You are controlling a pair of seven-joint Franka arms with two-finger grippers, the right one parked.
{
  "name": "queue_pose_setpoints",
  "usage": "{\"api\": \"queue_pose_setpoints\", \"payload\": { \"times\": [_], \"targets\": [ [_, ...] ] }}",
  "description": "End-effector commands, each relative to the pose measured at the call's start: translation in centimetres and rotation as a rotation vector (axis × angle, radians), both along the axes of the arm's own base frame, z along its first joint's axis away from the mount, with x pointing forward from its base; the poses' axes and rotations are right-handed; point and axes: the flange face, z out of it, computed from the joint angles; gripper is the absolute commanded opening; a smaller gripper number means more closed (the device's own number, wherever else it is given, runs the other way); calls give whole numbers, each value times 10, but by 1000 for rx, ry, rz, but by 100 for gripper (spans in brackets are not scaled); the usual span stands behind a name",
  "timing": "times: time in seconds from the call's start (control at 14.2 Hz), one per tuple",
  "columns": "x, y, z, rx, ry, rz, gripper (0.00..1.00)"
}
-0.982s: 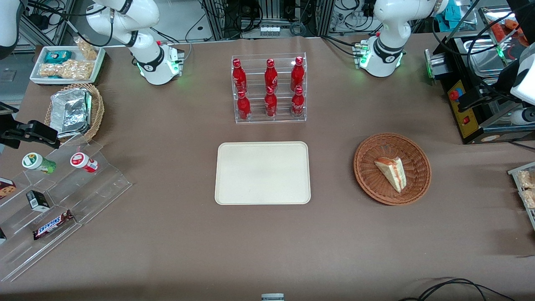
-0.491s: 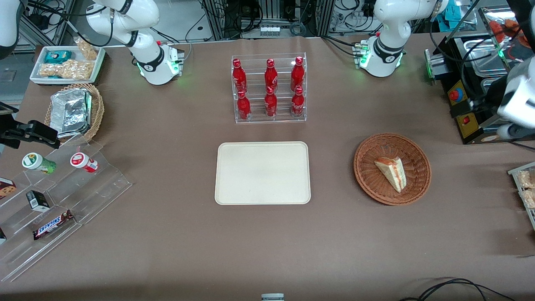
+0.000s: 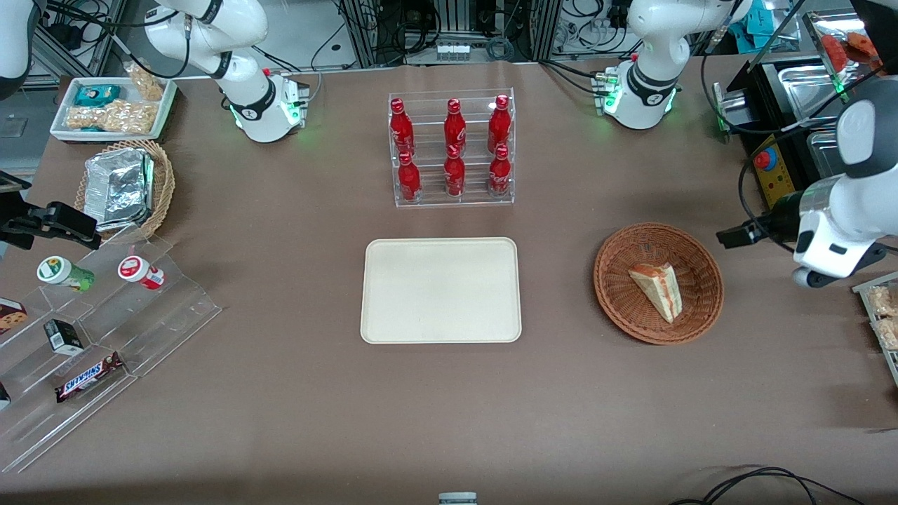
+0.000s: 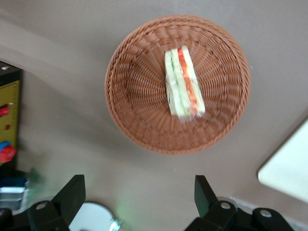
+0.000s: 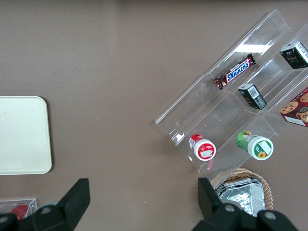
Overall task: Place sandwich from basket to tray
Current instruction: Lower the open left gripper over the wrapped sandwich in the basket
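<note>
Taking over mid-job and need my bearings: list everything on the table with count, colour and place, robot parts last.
sandwich: one, white with red-green filling, in the basket
basket: one, reddish-brown wicker, beside the tray, toward the working arm's end
tray: one, cream, mid-table
cola bottles: six, red, in a clear rack farther from the front camera than the tray
foil packets: silver, in a tan basket toward the parked arm's end
Snickers bar: one, brown, on the clear stepped stand
gripper: open, holding nothing, above the table beside the basket

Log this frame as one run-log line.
phase: approach | tool: open, empty, above table beside basket | sandwich: in basket, untouched | tray: nothing on it
</note>
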Motion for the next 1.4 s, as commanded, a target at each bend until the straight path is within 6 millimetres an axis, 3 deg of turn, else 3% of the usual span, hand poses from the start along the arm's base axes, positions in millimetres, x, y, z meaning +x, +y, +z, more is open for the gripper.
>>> {"api": "queue_pose_setpoints", "payload": {
  "times": [0.0,0.21,0.35,0.42,0.7,1.33],
  "targets": [
    [-27,-7,-36,34,-75,136,100],
    [-40,-19,-86,55,-135,217,100],
    [-47,-24,-110,55,-175,232,100],
    [-48,-35,-117,56,-200,237,100],
    [-46,-55,-127,54,-205,239,100],
    [-44,-60,-181,37,-242,241,100]
  ]
}}
